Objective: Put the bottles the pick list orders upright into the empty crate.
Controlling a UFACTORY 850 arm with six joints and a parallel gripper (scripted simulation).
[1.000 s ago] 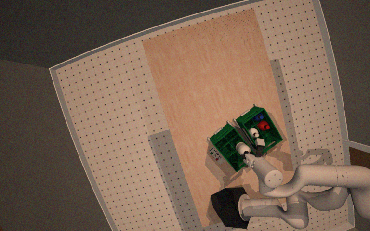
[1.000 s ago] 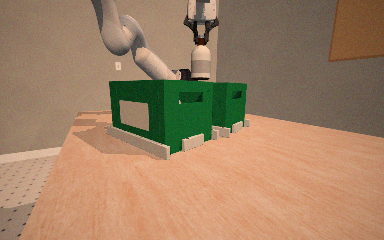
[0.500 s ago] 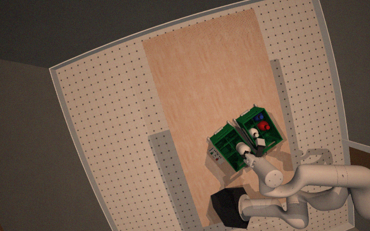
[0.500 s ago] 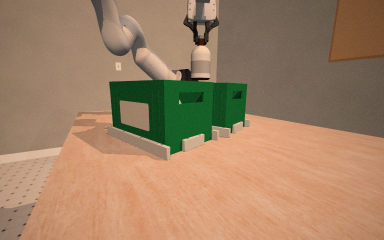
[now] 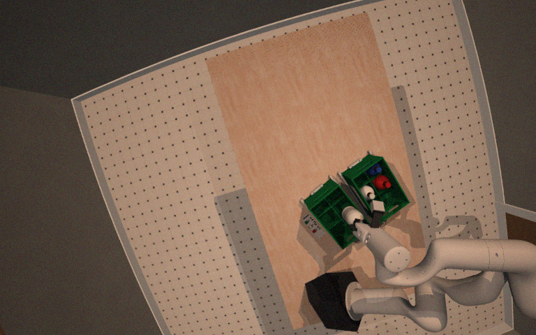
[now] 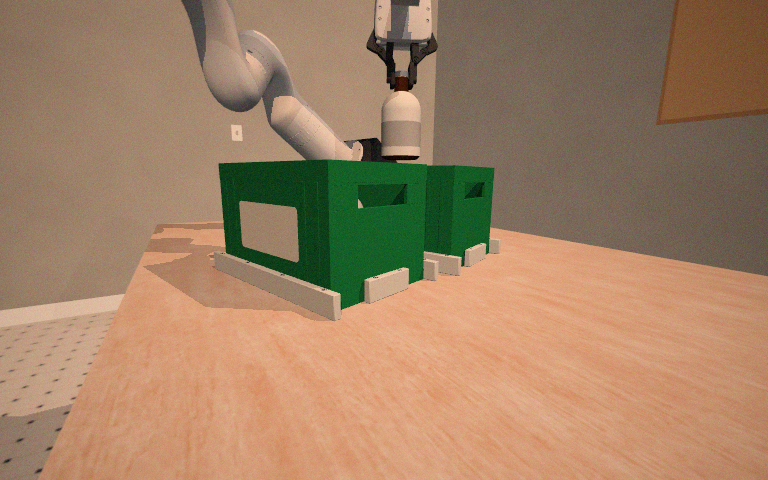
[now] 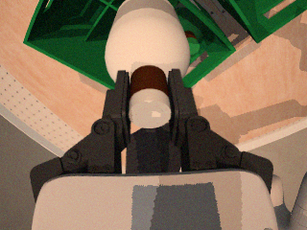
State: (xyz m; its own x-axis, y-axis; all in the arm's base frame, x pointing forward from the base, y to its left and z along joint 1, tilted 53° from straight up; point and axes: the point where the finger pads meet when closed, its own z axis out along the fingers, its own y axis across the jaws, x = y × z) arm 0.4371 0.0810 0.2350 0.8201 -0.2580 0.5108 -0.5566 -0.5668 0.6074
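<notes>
My gripper (image 6: 400,80) (image 7: 149,85) (image 5: 356,225) is shut on the brown neck of a white bottle (image 6: 400,127) (image 7: 148,38) (image 5: 350,215) with a grey label. The bottle hangs upright, its bottom just above the rim of the empty green crate (image 6: 334,226) (image 5: 320,201) (image 7: 45,26), over a cell on the side toward the other crate. That second green crate (image 6: 461,215) (image 5: 399,197) (image 7: 269,7) holds a blue-topped bottle (image 5: 373,169), a red one (image 5: 381,182) and a white one (image 5: 367,192). The pick list (image 5: 312,227) lies beside the empty crate; its lines are too small to read.
Grey stop blocks (image 6: 277,283) (image 6: 386,284) line the feet of both crates. The black robot base (image 5: 331,300) stands at the near table edge, and the arm (image 5: 454,252) reaches in from there. The wooden table top (image 6: 453,367) ends at the left.
</notes>
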